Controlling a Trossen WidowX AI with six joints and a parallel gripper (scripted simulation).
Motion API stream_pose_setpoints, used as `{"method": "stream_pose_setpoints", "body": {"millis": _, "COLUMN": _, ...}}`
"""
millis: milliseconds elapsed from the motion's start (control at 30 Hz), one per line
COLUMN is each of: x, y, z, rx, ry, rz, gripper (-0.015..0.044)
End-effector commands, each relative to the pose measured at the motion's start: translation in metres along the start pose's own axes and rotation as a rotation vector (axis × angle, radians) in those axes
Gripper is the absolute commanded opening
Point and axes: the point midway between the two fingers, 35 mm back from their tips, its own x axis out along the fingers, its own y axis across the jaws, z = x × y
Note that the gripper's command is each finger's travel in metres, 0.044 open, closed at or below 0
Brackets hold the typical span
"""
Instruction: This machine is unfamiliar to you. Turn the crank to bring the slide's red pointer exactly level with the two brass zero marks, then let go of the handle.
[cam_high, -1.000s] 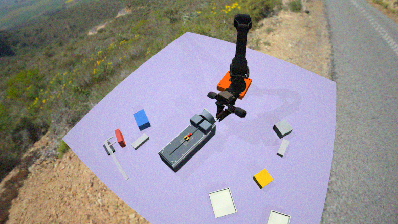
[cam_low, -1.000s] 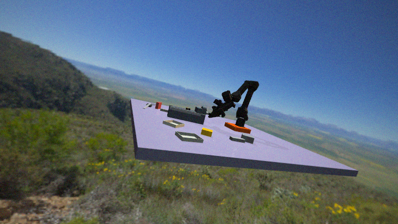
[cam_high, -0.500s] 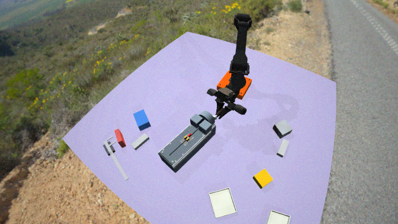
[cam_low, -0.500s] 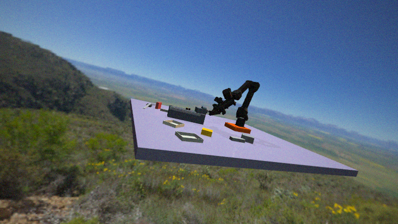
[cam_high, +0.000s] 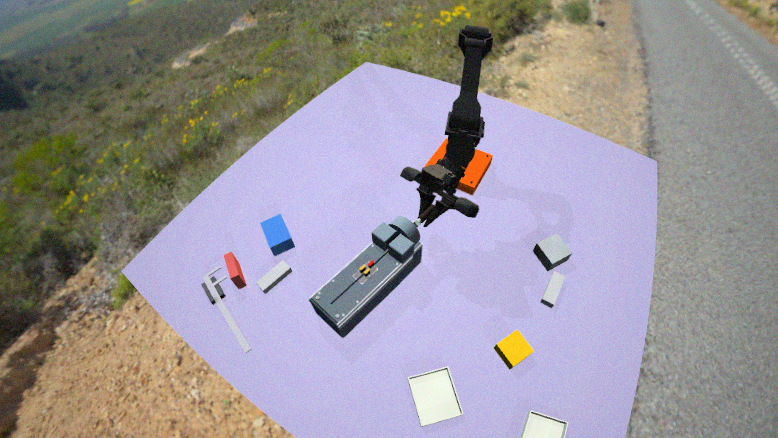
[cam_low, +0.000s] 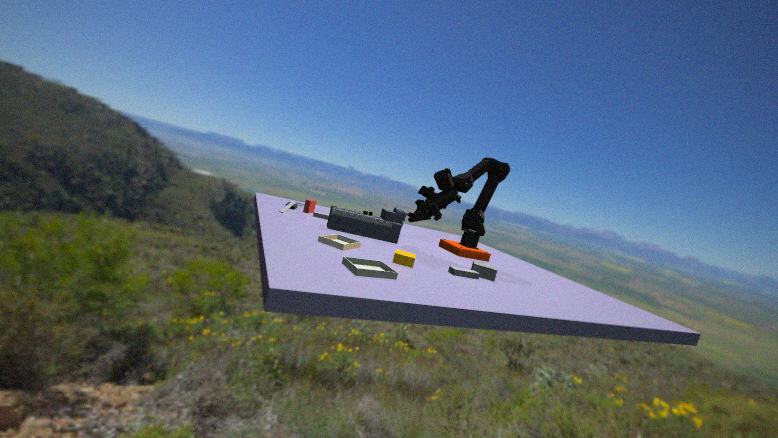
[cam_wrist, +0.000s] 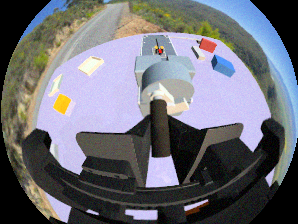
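Observation:
The long dark grey machine (cam_high: 340, 291) (cam_low: 363, 225) lies on the lavender table. Its red pointer (cam_high: 370, 263) (cam_wrist: 160, 51) stands beside the two brass zero marks (cam_high: 364, 269) (cam_wrist: 156, 48), slightly off them toward the crank end, not level with them. The round grey crank hub (cam_high: 405, 227) (cam_wrist: 167, 80) is at the end nearest the arm. My gripper (cam_high: 425, 216) (cam_low: 411, 218) (cam_wrist: 157, 117) is shut on the dark crank handle (cam_wrist: 160, 117), which sticks out from the hub toward me. The fingers hide part of the handle in the top view.
A blue block (cam_high: 277, 233) (cam_wrist: 223, 65), a red block (cam_high: 234, 270) and a caliper-like tool (cam_high: 231, 321) lie beyond the machine's left side. A yellow block (cam_high: 513, 348), a pale tray (cam_high: 412, 399) and grey blocks (cam_high: 552, 251) lie on the other side.

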Motion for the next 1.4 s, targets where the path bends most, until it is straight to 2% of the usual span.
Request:
{"method": "stream_pose_setpoints", "body": {"millis": 0, "x": -0.003, "y": -0.006, "z": 0.003, "rx": 0.000, "ry": -0.005, "rz": -0.008, "gripper": 0.0000}}
{"method": "stream_pose_setpoints", "body": {"millis": 1367, "x": 0.002, "y": -0.037, "z": -0.002, "rx": -0.003, "ry": -0.005, "rz": -0.010, "gripper": 0.0000}}
